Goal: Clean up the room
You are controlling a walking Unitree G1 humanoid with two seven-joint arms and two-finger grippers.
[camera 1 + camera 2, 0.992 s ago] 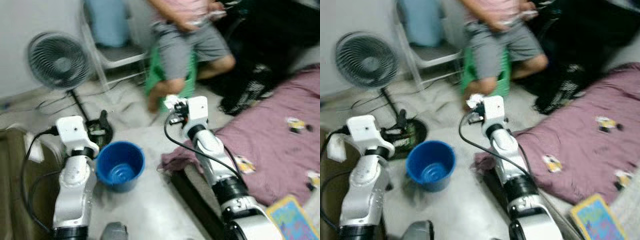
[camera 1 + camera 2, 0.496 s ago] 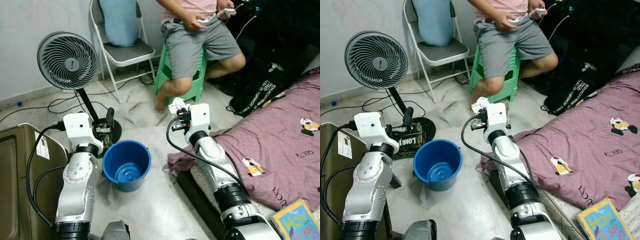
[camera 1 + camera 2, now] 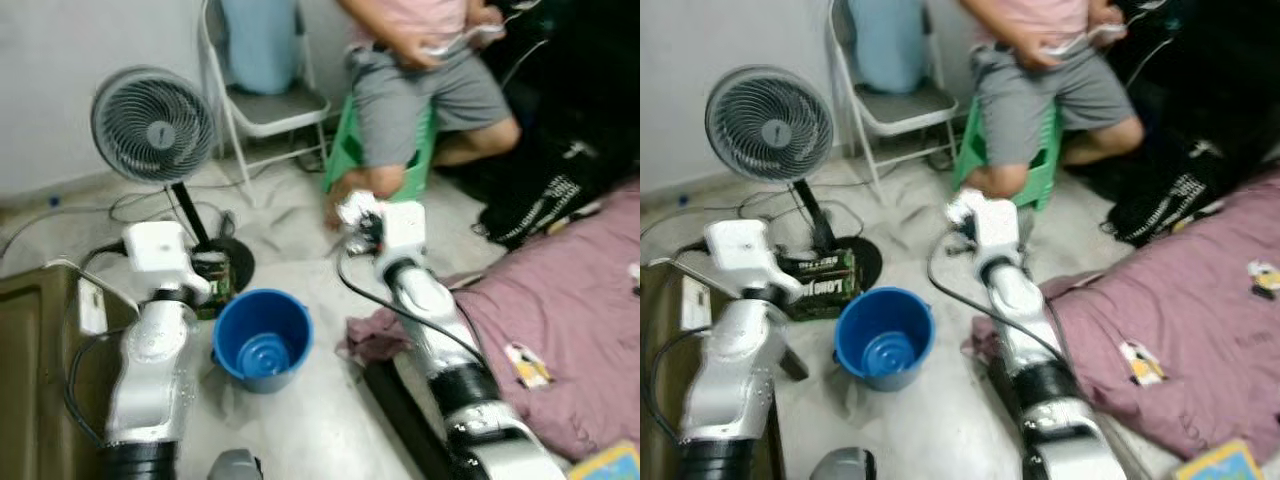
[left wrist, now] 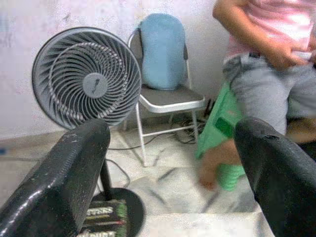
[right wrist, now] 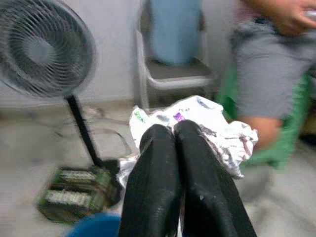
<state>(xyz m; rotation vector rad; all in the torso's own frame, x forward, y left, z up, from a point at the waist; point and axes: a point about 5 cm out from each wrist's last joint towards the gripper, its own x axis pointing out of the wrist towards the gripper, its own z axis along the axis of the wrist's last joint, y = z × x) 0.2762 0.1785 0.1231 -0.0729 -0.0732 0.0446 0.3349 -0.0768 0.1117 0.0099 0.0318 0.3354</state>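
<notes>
Crumpled wrapper [image 5: 197, 123], white with bits of printed colour, is pinched between the two black fingers [image 5: 158, 177] of the right gripper [image 3: 358, 218], which are pressed tight together with the wrapper bulging out past their tips. It looks very light, thin and soft, likely to crush without harm but also to slip or flutter free, so a firm pinch through the bunched middle, as now, seems the best hold. The right gripper hangs in the air above the pale floor [image 3: 300, 420], a little in front of a person's bare foot and a green stool [image 3: 1040, 150]. The blue bucket [image 3: 262, 336] stands open and upright on the floor, nearer the robot and toward its left, well apart from the wrapper; it looks like the fitting place for rubbish, and nothing seems to block the way across to it. The left gripper [image 4: 168, 168] is spread wide and holds nothing, hovering beside the bucket near a dark green box [image 3: 818, 280] that lies at the base of a standing fan [image 3: 155, 125]. Behind the fan is a folding chair [image 3: 270, 105] with a blue cushion. A seated person [image 3: 430, 70] in grey shorts sits on the stool. A purple blanket [image 3: 560, 300] spreads over the robot's right side, one corner trailing onto the floor close to the right arm
</notes>
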